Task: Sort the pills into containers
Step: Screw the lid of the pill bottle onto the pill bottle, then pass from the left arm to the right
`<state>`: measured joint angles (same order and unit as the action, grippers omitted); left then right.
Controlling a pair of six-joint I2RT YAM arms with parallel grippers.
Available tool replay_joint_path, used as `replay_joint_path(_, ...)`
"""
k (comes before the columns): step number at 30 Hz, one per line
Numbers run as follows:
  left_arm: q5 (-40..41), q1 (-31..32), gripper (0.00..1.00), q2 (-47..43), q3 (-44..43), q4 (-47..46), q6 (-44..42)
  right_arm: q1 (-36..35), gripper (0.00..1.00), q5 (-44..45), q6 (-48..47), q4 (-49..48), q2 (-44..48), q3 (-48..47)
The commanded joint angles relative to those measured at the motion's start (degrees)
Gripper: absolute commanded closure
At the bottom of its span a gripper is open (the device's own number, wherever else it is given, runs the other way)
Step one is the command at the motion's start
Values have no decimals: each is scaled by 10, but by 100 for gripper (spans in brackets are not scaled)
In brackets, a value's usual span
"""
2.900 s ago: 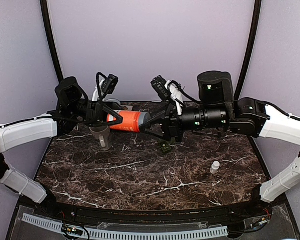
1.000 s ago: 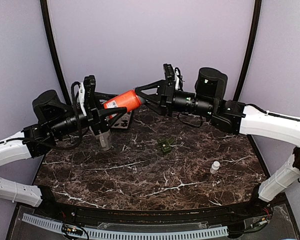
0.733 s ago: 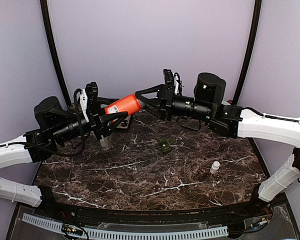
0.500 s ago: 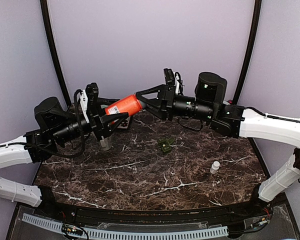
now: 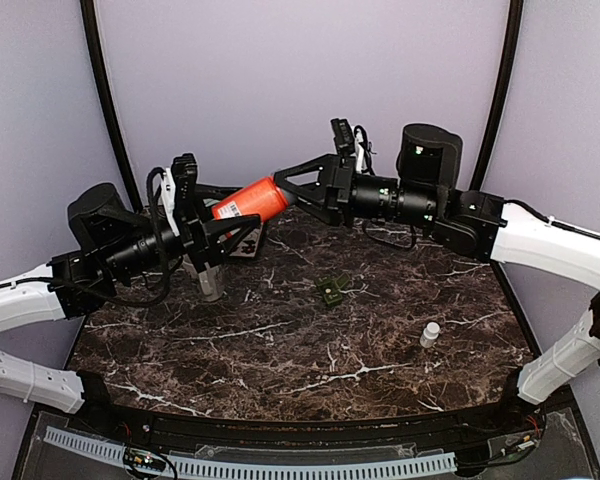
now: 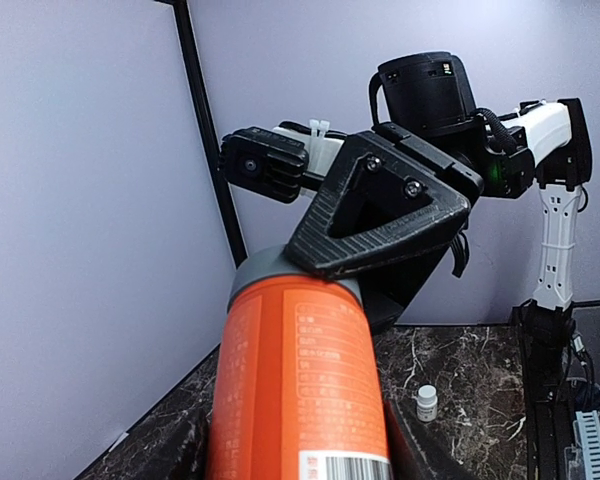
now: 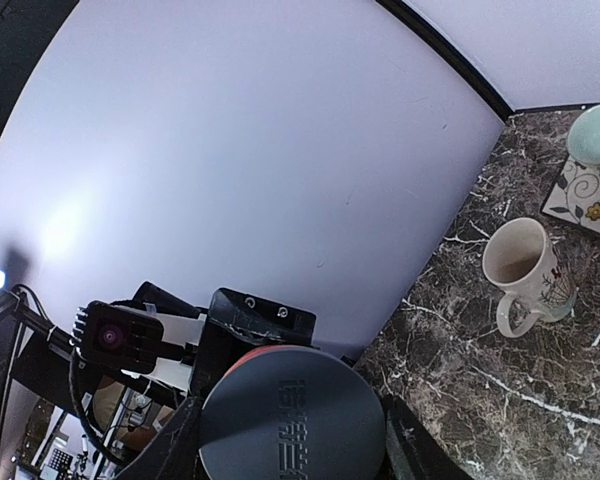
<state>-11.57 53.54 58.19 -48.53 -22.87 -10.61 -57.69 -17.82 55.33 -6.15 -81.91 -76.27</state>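
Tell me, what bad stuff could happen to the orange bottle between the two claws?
If the right claw pulls the grey cap off while the orange pill bottle lies nearly sideways in the left claw, pills might spill onto the table and miss the mug. Held up in the air, it could also drop if a grip slips.

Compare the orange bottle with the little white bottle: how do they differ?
The orange bottle is much bigger than the white bottle. The orange bottle is held tilted in the air, left gripper and right gripper at its ends; the white bottle stands upright, untouched, on the table. Both look capped.
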Motion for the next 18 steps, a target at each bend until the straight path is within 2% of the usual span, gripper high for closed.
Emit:
replay_joint_path(1,-104,18,100,17,-33,19,-13,-19,63,-6,-38,51,-39,-17)
replay_joint_path(18,-109,18,100,14,-46,39,-4,-20,48,-24,-62,78,-48,-23)
